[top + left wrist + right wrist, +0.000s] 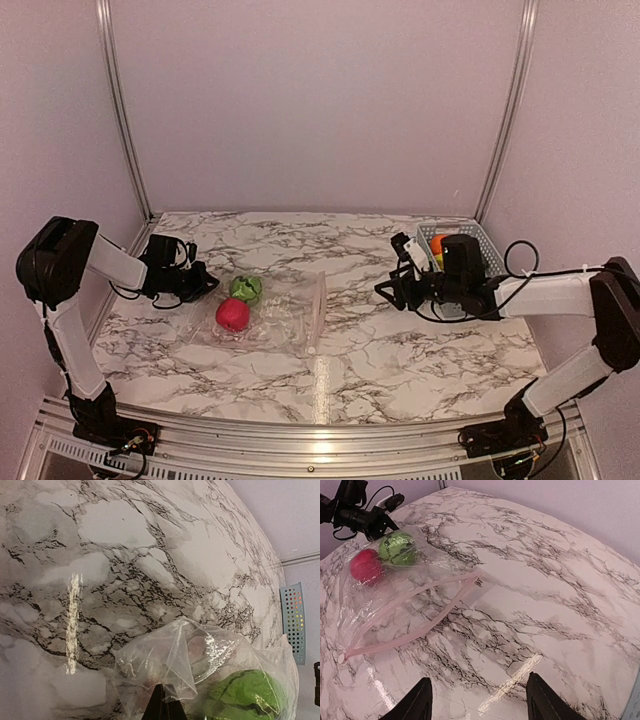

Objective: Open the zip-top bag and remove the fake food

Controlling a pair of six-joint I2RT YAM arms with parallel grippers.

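The clear zip-top bag (275, 310) lies on the marble table left of centre, its pink zip strip (415, 612) open toward the right. Inside are a green round piece (246, 288) and a red-pink piece (232, 315); both also show in the right wrist view, the green piece (396, 548) and the red piece (366, 566). My left gripper (205, 283) is shut on the bag's far left corner (165, 680), lifting it slightly; the green piece (247, 697) sits beside it. My right gripper (392, 292) is open and empty, right of the bag, above bare table.
A light blue slotted basket (470, 245) stands at the back right behind my right arm, with orange and green pieces (438, 248) in it. Its edge shows in the left wrist view (294, 622). Walls and metal frame posts close in the table.
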